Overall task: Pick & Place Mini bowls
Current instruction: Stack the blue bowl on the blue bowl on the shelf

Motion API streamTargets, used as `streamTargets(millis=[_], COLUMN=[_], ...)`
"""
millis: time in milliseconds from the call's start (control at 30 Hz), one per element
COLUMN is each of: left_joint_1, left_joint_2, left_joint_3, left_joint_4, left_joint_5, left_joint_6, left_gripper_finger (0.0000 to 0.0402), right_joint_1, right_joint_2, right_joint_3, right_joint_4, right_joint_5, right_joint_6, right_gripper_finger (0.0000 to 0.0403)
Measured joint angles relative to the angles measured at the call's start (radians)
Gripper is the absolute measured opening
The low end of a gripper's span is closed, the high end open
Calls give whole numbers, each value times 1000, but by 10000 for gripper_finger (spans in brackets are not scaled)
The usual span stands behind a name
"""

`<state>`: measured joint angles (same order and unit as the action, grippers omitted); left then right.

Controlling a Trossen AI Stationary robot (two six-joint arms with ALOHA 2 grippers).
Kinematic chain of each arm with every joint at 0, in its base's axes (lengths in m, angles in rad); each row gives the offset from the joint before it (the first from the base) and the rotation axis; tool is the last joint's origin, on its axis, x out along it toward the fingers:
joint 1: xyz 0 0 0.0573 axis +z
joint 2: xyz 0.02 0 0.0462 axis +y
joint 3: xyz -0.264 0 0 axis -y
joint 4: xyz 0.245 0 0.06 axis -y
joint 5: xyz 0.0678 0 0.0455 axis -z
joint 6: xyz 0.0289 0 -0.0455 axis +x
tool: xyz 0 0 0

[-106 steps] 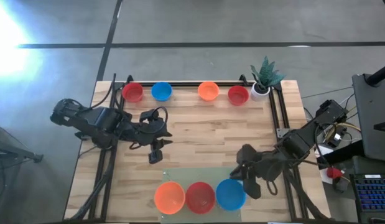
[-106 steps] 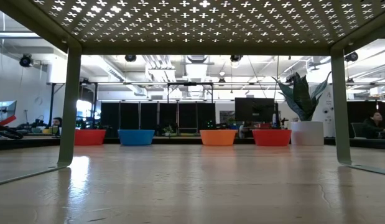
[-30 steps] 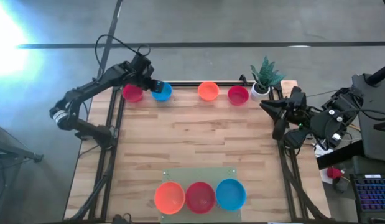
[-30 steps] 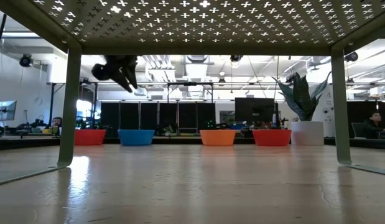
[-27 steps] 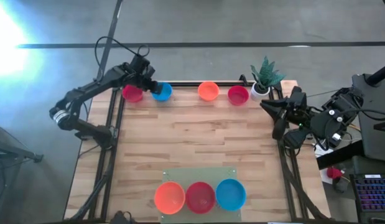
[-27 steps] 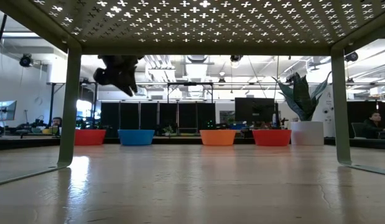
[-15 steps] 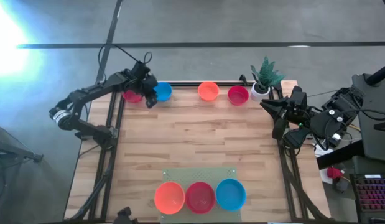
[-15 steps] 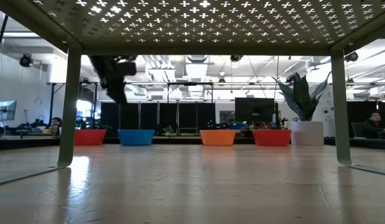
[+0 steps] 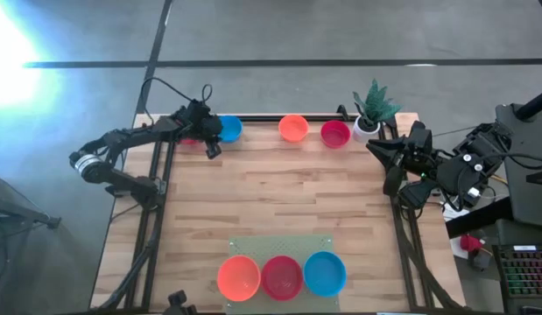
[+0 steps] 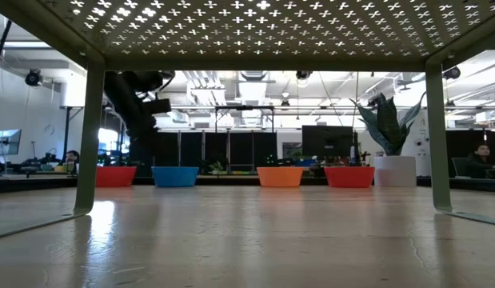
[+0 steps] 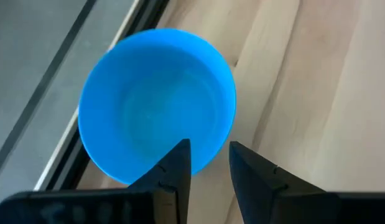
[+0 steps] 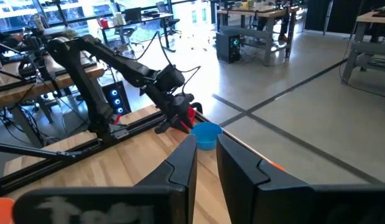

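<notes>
Your left gripper [image 11: 204, 165] hangs narrowly parted over the near rim of the blue mini bowl [image 11: 156, 104] at the table's far edge; the fingers are not yet down around it. The right arm waits well apart.

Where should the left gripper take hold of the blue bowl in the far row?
On the blue bowl's rim, from above: it sits upright and open. The left gripper is open and is still above the table-side wall, not yet down around it.
</notes>
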<state>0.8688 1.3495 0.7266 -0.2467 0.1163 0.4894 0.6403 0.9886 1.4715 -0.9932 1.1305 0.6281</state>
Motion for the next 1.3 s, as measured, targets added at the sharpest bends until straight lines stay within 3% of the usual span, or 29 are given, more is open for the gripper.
streamTargets(millis=[467,1033,1167,1300], left_joint_1=[0,0,0,-1], left_joint_2=[79,179,180,176], left_joint_3=[-30,-22,-20,-16], left_joint_4=[113,124,123,131], left_joint_5=[-6,-7,-11,-18], left_joint_6=[7,-12,-12,0], left_gripper_finger=[103,102,76,17], right_joint_1=[0,0,0,0], right_joint_2=[0,1,0,0], right_joint_3=[0,0,-1,-1], right_joint_4=[-1,-1,-1,-1], right_joint_5=[9,25,25,25], right_joint_6=[0,0,0,0], right_gripper_finger=[59,59,59,59])
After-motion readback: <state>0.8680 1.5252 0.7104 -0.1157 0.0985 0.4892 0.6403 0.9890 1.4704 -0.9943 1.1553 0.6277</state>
